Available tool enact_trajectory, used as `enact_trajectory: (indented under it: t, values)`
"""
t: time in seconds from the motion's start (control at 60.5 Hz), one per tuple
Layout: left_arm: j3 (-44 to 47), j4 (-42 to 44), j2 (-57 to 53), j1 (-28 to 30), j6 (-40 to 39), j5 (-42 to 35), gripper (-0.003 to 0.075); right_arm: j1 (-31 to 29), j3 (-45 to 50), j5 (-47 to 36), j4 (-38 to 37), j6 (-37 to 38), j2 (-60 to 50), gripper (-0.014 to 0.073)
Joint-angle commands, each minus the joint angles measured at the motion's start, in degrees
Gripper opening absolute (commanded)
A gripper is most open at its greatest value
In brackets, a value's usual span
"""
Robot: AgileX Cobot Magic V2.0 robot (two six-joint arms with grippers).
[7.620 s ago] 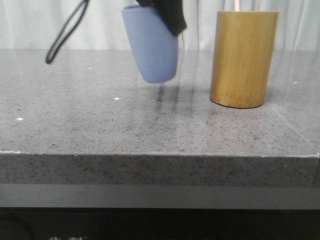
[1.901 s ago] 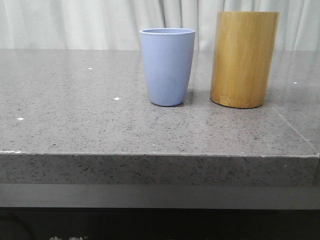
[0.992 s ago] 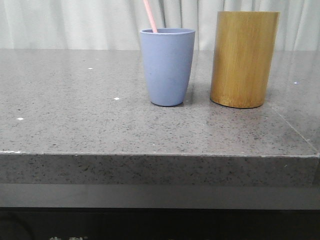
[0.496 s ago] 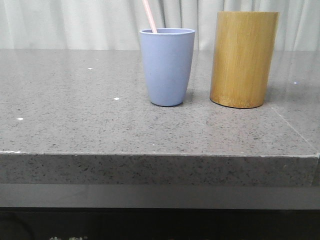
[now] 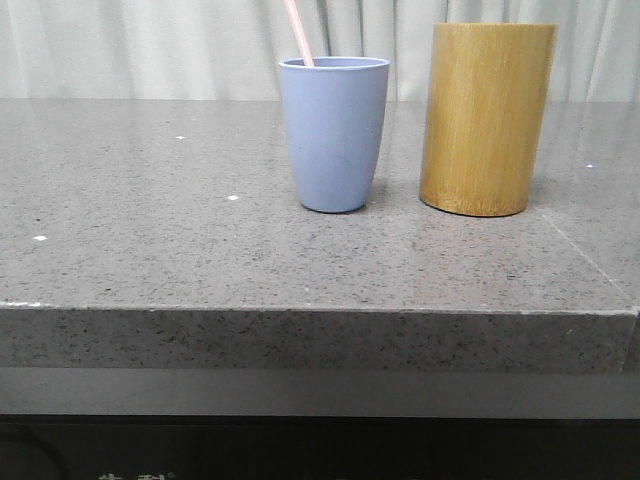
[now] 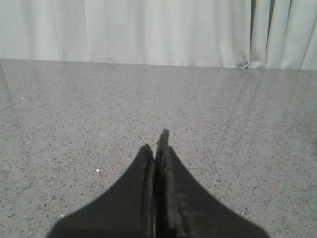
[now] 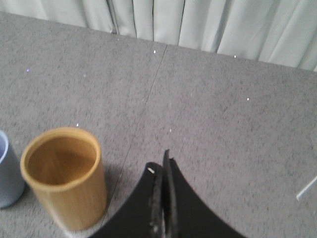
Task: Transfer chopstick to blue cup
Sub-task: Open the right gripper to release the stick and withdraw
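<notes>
The blue cup [image 5: 334, 133] stands upright on the grey stone table, left of the bamboo cylinder [image 5: 487, 118]. A pale pink chopstick [image 5: 298, 32] leans out of the cup toward the upper left. In the right wrist view the bamboo cylinder [image 7: 64, 176] looks empty inside and a sliver of the blue cup [image 7: 7, 171] shows at the frame edge. My right gripper [image 7: 162, 161] is shut and empty, above the table beside the cylinder. My left gripper [image 6: 155, 145] is shut and empty over bare table. Neither gripper shows in the front view.
The grey speckled table [image 5: 200, 250] has its front edge close to the camera. White curtains hang behind. A seam line [image 7: 148, 94] runs across the tabletop. A thin pale stick-like thing [image 7: 307, 188] lies at the edge of the right wrist view.
The blue cup was set down upright beside the bamboo cylinder. A pink chopstick then appeared in the cup. Over the last half second nothing has moved.
</notes>
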Motion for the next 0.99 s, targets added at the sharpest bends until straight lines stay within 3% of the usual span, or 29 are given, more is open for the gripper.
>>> enact_trajectory:
  t: [0.0, 0.264, 0.413, 0.612, 0.975]
  values:
    - [-1.4, -0.5, 0.7, 0.1, -0.4, -4.9, -0.0019, -0.3, 5.2, -7.2, 0.0, -0.2, -6.2, -0.0109]
    - [-1.4, -0.5, 0.7, 0.1, -0.4, -4.9, -0.0019, -0.3, 28.5, -16.1, 1.3, -0.2, -26.1, -0.0109]
    - [-1.4, -0.5, 0.7, 0.1, -0.4, -4.9, -0.0019, -0.3, 37.1, -18.1, 1.3, -0.2, -37.7, -0.0109]
    - [-1.4, -0.5, 0.7, 0.1, -0.4, -4.9, -0.0019, -0.3, 41.2, -20.5, 2.3, -0.2, -47.7, -0.0109]
    - [-1.4, -0.5, 0.7, 0.1, -0.4, -4.9, -0.0019, -0.3, 41.3, -20.5, 2.4, -0.2, -48.7, -0.0109]
